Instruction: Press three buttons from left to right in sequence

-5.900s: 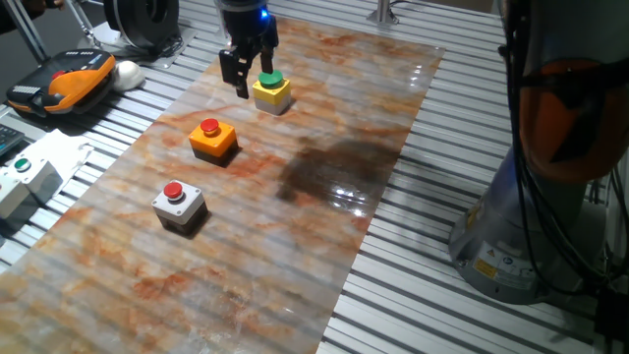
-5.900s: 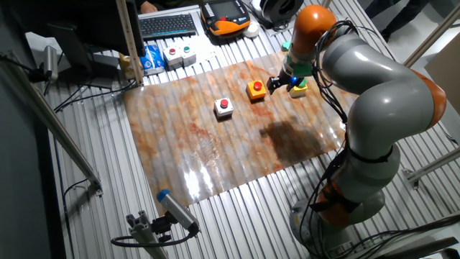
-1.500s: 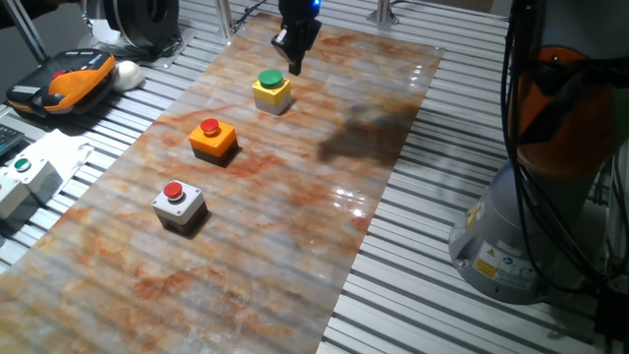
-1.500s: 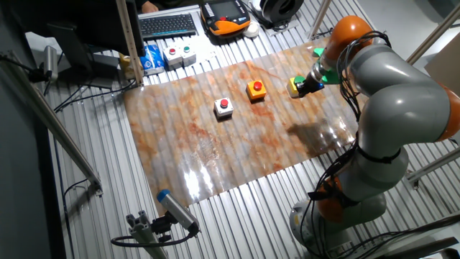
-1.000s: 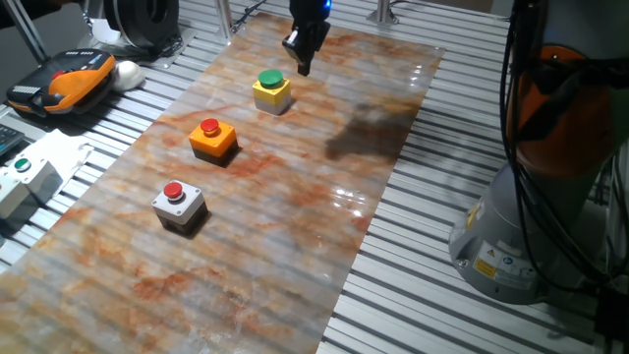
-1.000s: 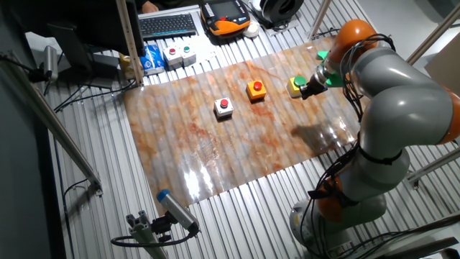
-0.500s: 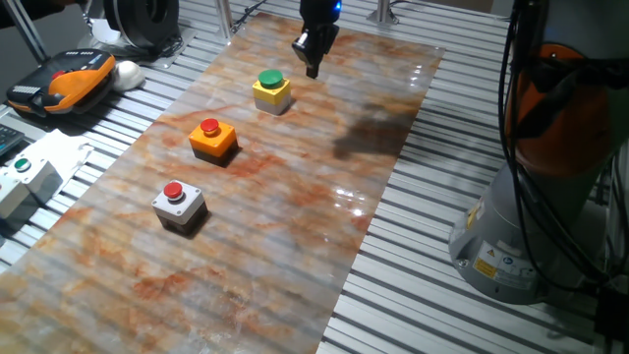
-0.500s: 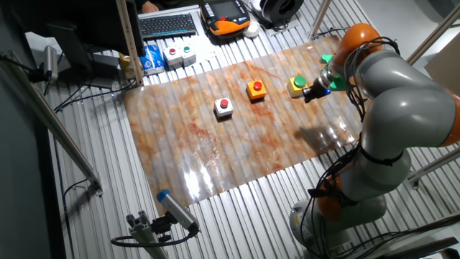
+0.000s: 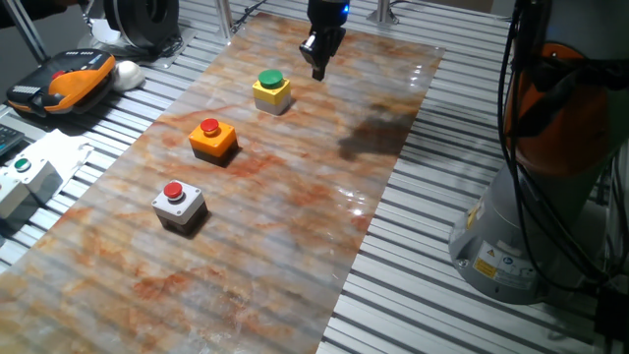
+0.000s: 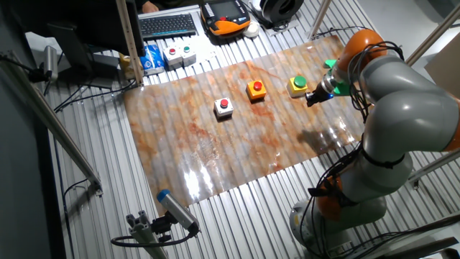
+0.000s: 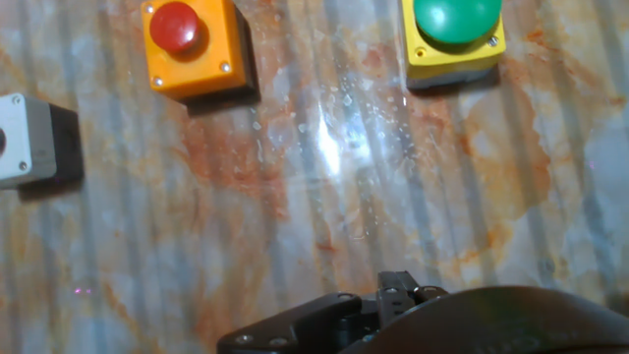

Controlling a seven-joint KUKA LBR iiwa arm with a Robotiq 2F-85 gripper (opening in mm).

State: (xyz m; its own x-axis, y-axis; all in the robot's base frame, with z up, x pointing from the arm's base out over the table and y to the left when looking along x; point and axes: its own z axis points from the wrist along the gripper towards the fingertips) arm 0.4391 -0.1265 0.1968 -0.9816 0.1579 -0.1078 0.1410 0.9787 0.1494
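Gripper (image 9: 317,71) hangs above the marbled mat (image 9: 295,197), just off the yellow button box (image 9: 271,90) on the side toward the arm and not touching it. The fingers are shut; the hand view only shows the dark body at the bottom edge.

Plenty of open mat on the arm's side of the boxes. The mat's far edge is close behind the gripper, and slatted table (image 9: 432,295) runs all around.

All three boxes sit in a diagonal row, well apart: grey box with red cap (image 9: 178,205) nearest the camera, orange box with red cap (image 9: 213,138) in the middle, yellow one with the green cap nearest the gripper. In the hand view the yellow box (image 11: 453,34) and orange box (image 11: 192,44) sit along the top edge.
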